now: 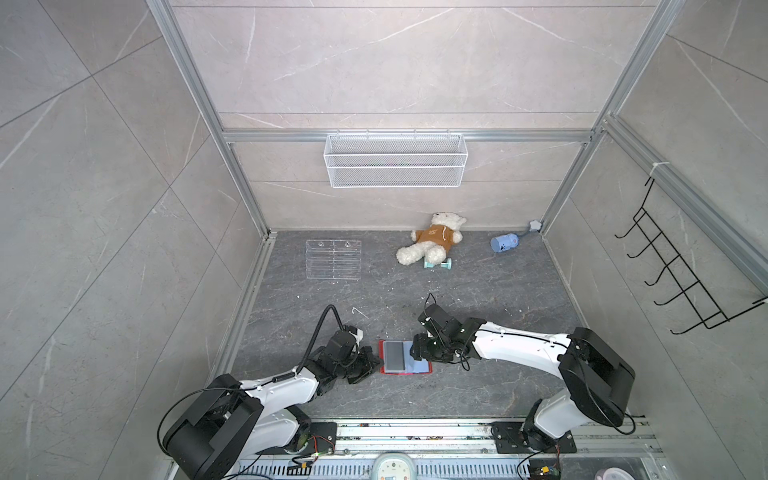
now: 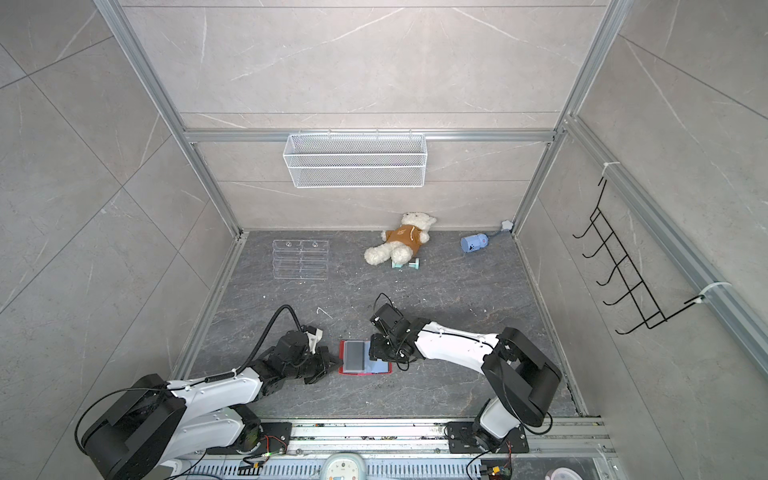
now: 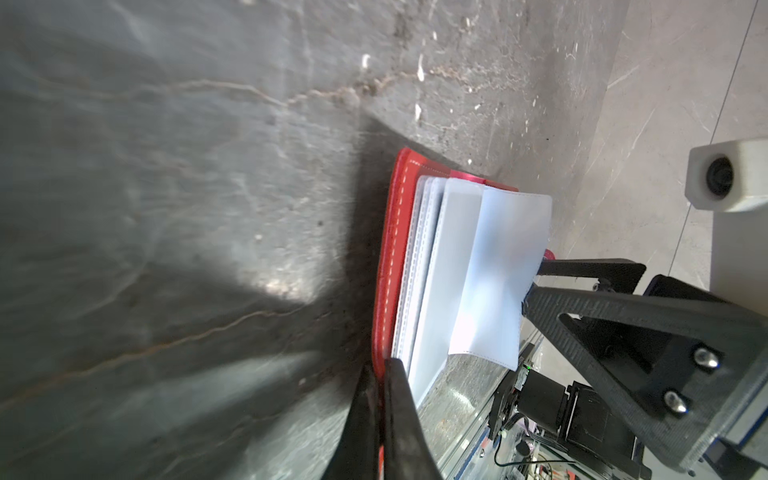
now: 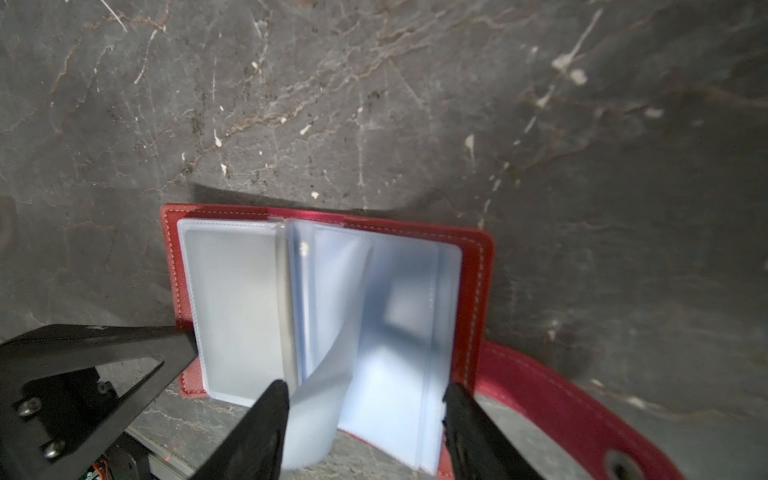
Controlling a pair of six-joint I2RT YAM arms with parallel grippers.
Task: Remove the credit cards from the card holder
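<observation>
Nearest the arms' bases, the card holder lies opened flat on the dark bench between the two arms, with its red snap tab trailing beside it. The left claw is closed tight on the edge of the red cover and pins that side down. The right claw stands open over the other half, its fingers straddling the pale plastic sleeves. One sleeve curls up between the fingers, and nothing looks gripped. In both top views a dark grey credit card shows through the page nearer the left claw, so no card seems to be out yet. The step in hand appears to be leafing to a filled sleeve and finding the card's edge. To do it well, the left claw should hold the cover firm while the right pinches only the card, not the floppy plastic, and draws it along the sleeve's opening. Catching a sleeve would likely lift the whole holder. Farther back lie a clear acrylic rack, a teddy bear and a blue container, all well apart from the work.
</observation>
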